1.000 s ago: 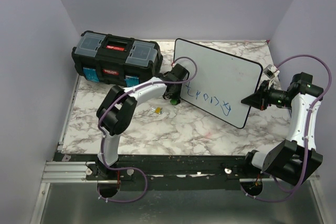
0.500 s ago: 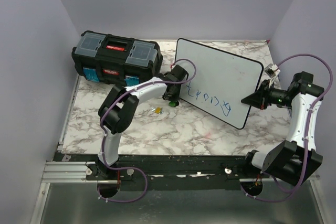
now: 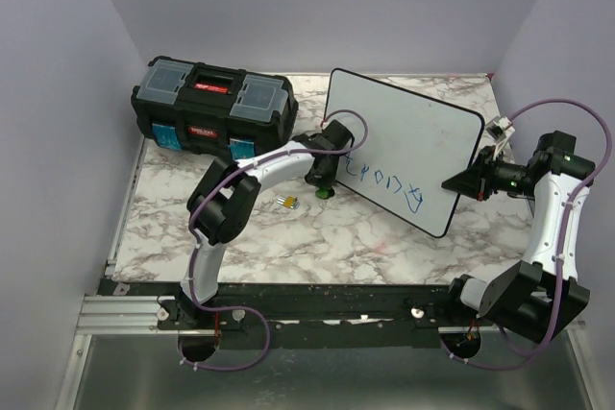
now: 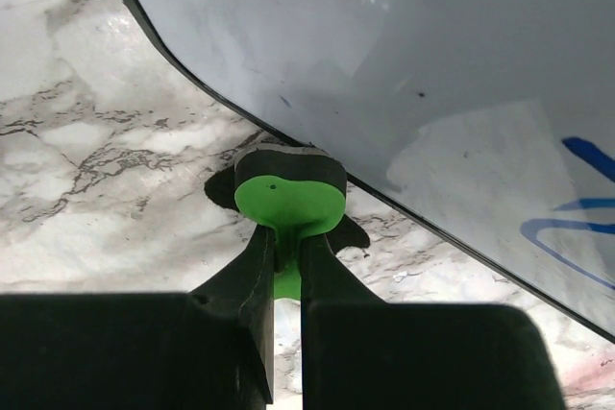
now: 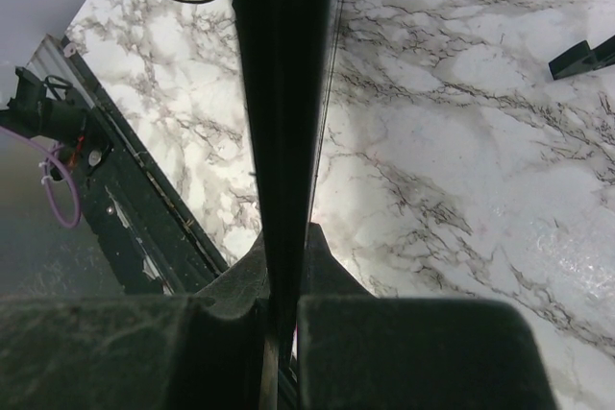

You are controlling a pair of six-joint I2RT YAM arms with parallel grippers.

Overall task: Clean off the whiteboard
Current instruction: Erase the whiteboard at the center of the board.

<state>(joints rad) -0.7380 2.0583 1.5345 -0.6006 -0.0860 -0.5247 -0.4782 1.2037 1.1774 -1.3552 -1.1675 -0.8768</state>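
The whiteboard (image 3: 413, 136) lies tilted on the marble table, with blue lettering (image 3: 384, 180) near its lower left edge. My left gripper (image 3: 324, 184) is shut on a green eraser (image 4: 290, 197) with a black pad, held low just off the board's left rim (image 4: 192, 84). The blue strokes (image 4: 577, 213) lie to the eraser's right. My right gripper (image 3: 468, 182) is shut on the board's right edge, which appears edge-on as a dark strip (image 5: 283, 93) between the fingers (image 5: 322, 266).
A black toolbox (image 3: 213, 108) stands at the back left, close behind the left arm. A small yellow object (image 3: 287, 202) lies on the table near the left gripper. A small black piece (image 5: 581, 57) lies on the marble. Purple walls enclose the table.
The whiteboard has shifted a little to the right and back. My left gripper has moved slightly right with the eraser, staying by the board's left rim. The right gripper keeps its hold.
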